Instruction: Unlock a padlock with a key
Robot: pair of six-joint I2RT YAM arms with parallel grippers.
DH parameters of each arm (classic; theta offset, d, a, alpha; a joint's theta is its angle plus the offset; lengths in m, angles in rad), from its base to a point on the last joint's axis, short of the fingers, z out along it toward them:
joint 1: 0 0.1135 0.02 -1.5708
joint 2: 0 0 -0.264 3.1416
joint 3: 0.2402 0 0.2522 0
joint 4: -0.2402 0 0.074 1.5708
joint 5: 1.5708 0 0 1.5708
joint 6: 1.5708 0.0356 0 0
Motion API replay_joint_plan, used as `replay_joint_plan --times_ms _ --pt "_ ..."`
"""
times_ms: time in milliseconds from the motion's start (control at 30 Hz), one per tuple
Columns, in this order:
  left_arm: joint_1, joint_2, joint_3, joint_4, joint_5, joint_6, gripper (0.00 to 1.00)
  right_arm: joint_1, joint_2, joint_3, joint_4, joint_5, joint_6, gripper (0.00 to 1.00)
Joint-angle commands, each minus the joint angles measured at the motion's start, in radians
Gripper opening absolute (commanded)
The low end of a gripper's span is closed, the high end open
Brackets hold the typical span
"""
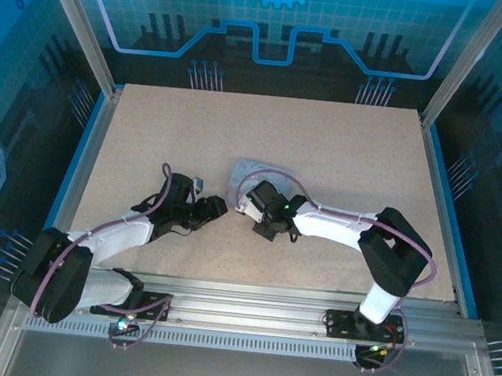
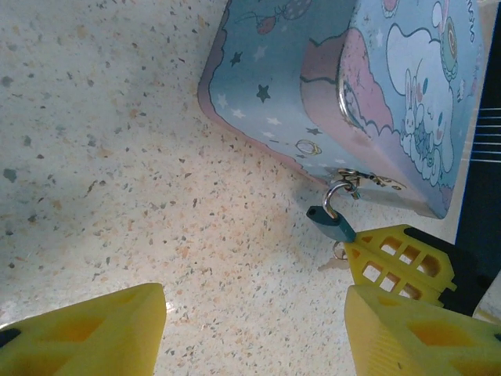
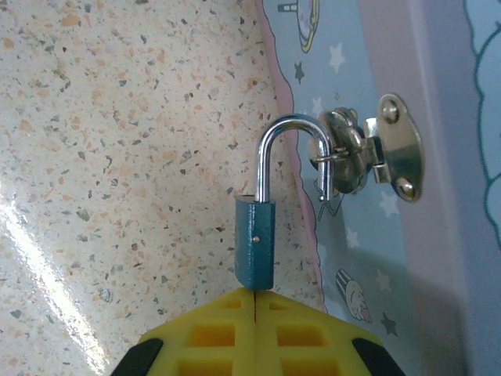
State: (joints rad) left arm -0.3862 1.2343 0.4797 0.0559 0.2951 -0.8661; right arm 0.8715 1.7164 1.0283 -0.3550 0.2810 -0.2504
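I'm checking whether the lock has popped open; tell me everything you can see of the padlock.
The padlock is small, with a teal-blue, metal-looking body and a shiny silver shackle. The shackle looks sprung: one leg sits in the body, the other ends free, hooked through the clasp of the tin box. The shut right pincer meets its base.

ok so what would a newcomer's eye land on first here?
The teal padlock hangs from the hasp of the cartoon tin box at mid-table, with one leg of its shackle free of the body. The right gripper is shut right up against the lock's underside. The left gripper is open beside the box, gripping nothing.
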Motion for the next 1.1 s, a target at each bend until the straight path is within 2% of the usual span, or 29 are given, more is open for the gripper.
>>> replay_joint_plan --times_ms 0,700,1067 --pt "-0.003 -0.019 -0.025 -0.039 0.029 -0.016 0.63 0.021 -0.015 -0.002 0.025 0.009 -0.046 0.0" --pt "-0.011 -0.03 -0.026 -0.045 0.025 -0.014 0.64 0.028 -0.044 -0.042 0.043 0.032 -0.023 0.0" --pt "-0.015 -0.029 -0.036 -0.041 0.026 -0.018 0.65 0.045 -0.01 0.002 0.045 0.023 -0.033 0.0"
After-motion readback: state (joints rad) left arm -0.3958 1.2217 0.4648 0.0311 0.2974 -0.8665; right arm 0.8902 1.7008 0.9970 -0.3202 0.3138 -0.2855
